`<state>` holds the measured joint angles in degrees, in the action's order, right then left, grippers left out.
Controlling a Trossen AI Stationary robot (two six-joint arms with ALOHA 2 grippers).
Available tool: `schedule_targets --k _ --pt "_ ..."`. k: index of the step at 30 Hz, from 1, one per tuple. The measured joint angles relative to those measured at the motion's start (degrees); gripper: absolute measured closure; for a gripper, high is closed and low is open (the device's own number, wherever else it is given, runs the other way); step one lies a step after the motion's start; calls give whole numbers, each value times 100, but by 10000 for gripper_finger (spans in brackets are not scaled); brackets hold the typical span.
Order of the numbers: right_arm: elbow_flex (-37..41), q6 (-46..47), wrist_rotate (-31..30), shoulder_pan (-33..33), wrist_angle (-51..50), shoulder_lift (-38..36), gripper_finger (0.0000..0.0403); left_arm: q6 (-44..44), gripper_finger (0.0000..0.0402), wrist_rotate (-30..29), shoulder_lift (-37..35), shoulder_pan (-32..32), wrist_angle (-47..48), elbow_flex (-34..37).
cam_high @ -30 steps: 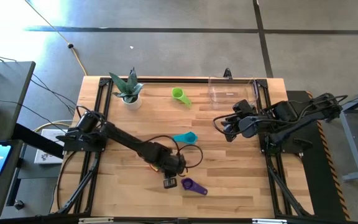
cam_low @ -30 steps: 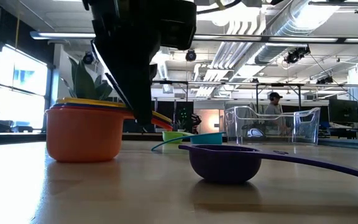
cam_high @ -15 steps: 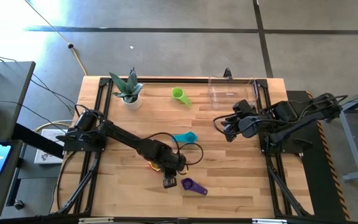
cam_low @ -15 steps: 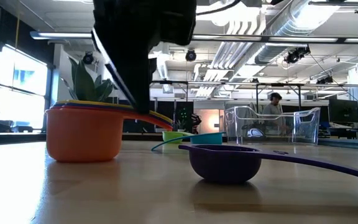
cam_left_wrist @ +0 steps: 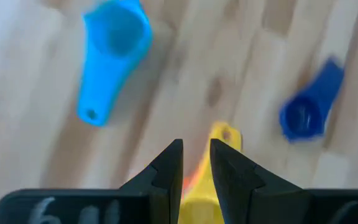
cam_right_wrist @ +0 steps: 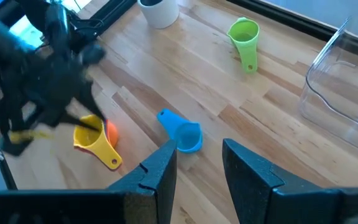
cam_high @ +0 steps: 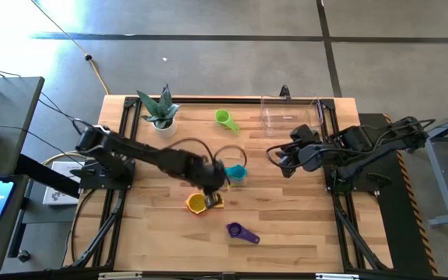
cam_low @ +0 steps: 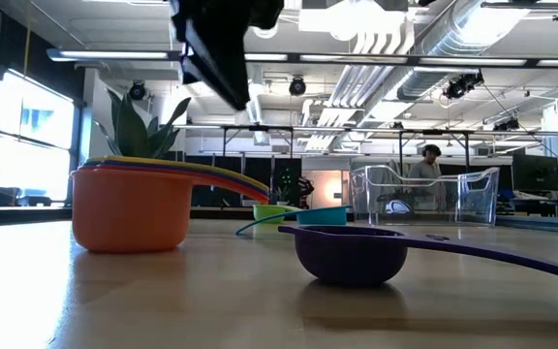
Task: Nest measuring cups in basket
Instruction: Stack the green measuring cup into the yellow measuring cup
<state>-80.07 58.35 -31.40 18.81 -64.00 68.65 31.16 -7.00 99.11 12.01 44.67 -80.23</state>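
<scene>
A nested stack of cups (cam_high: 197,203), orange outermost and yellow on top, stands on its base on the table (cam_low: 129,208). My left gripper (cam_high: 216,190) hovers above the stack's handle (cam_left_wrist: 224,134), fingers a narrow gap apart, touching nothing. The teal cup (cam_high: 236,172) lies just beyond it, the purple cup (cam_high: 238,231) nearer the near edge, the green cup (cam_high: 224,118) by the far edge. The clear basket (cam_high: 290,113) sits at the far right. My right gripper (cam_high: 280,161) waits open in front of the basket.
A white pot with a green plant (cam_high: 162,117) stands at the far left corner. Black rails run along the table's left and right sides. Bare wood lies between the teal cup and the basket. A person shows far off in the room behind the basket (cam_low: 429,155).
My left gripper has risen off the stack's handle and moved toward the far edge, ending high above the handle near the teal cup. The stack has stayed where it stood on the table. The right arm has kept still.
</scene>
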Motion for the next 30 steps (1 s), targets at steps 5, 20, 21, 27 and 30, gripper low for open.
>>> schedule_targets --k 5,20,21,27,30 --pt "0 -148 6 -105 42 1 281 -431 332 -145 -438 -524 41 2" --pt "0 -803 10 -559 43 -1 281 -1691 300 -41 -910 -2463 23 0" --pt "0 -840 9 -602 44 -1 281 -1798 293 -3 -901 -2558 -16 0" --pt "0 -985 9 -875 43 -1 281 -2738 256 46 -890 -3027 -625 4" --pt "0 -999 9 -1005 43 -1 281 -3312 251 46 -890 -3205 -1064 3"
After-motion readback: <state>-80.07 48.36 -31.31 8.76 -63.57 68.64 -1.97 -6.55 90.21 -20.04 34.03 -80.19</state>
